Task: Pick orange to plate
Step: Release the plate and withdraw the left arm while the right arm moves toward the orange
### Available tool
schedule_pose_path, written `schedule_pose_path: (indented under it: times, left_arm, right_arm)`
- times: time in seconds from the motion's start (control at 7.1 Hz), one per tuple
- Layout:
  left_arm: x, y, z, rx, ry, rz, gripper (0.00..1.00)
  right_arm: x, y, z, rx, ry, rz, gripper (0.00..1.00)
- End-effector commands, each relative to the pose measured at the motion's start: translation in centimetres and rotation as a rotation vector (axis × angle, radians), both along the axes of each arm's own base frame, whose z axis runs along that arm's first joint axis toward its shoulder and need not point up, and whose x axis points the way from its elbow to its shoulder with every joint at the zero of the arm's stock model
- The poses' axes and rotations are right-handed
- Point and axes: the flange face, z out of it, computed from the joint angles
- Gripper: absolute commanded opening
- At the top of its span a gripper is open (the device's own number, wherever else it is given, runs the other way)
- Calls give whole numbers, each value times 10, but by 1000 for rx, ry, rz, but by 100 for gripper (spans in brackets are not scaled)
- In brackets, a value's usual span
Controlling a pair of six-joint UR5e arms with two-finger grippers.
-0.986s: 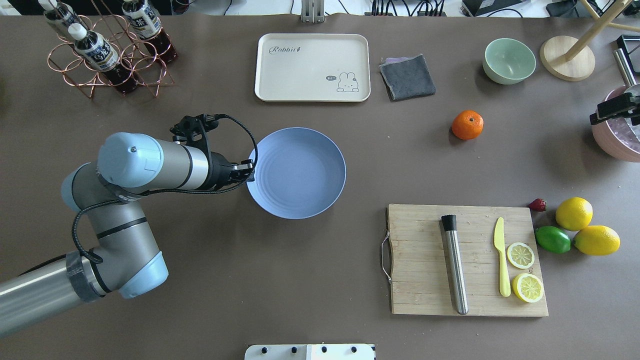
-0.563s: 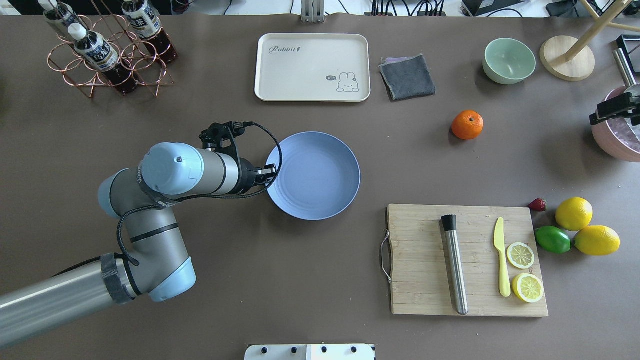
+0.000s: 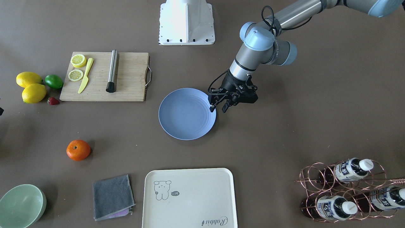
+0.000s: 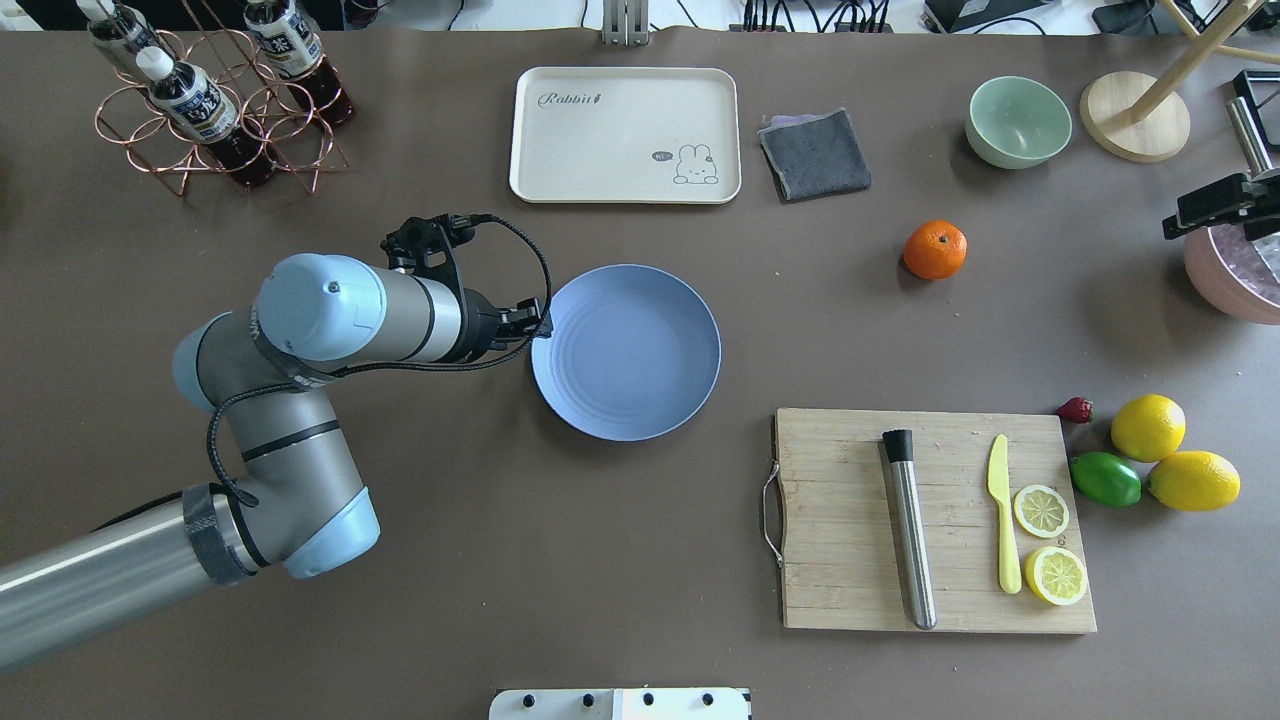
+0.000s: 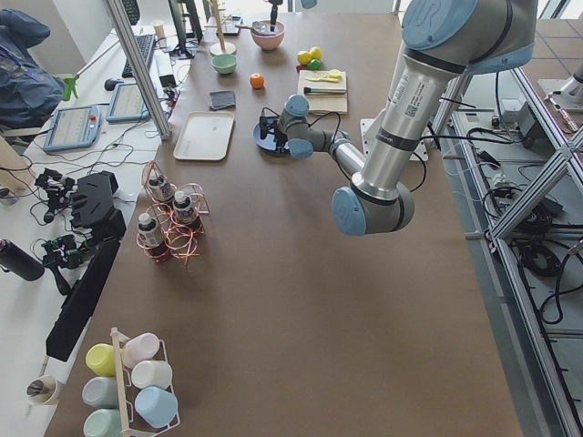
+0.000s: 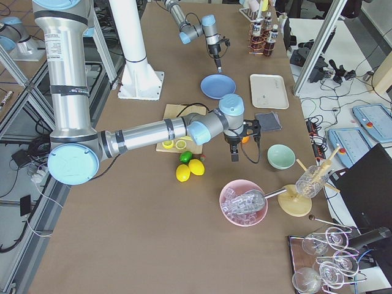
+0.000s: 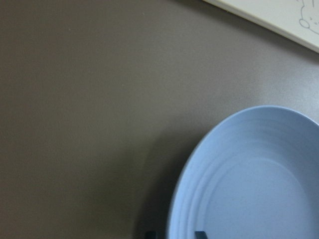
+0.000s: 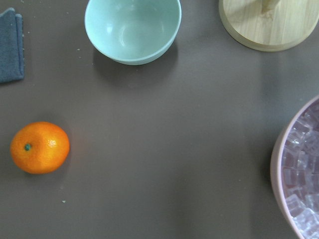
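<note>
Fingers (image 3: 212,108) of left gripper (image 3: 217,110) parted by modest gap, pointing down, nothing clamped. Left wrist view: rim of plate (image 4: 640,370) lies between the two tips. Plate flat on table (image 4: 500,560). Orange (image 4: 935,249) on table, not yet on plate, well apart from it toward robot's right, near grey cloth (image 4: 815,153) and green bowl (image 4: 1018,122). Right gripper (image 6: 234,153) raised above table on orange's side; fingers fully open. Right wrist view: orange at lower left, untouched.

Cream tray (image 4: 600,150) — "Rabbit" printed in 1 corner.
</note>
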Motion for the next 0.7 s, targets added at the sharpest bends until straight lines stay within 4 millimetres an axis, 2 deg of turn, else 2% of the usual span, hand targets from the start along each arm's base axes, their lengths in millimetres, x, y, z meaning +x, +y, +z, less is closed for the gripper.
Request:
schedule_pose_path:
  times: [0.0,0.28,0.42,0.56]
  left_arm:
    - [-119,-39,32,30,-58,59,98]
    - [-227,-59,92,103,-118,124,98]
    - [-291,-65,131,151,-159,150,98]
    - [-348,-62,177,199,-214,184,98]
  right_arm:
    - [-62,-31,-34,-13,7,1,100]
    - [-116,-67,-77,-59,41,-13,100]
    - [-138,-81,-85,-62,44,-34,100]
    - [-158,-85,-94,-44,46,-51,100]
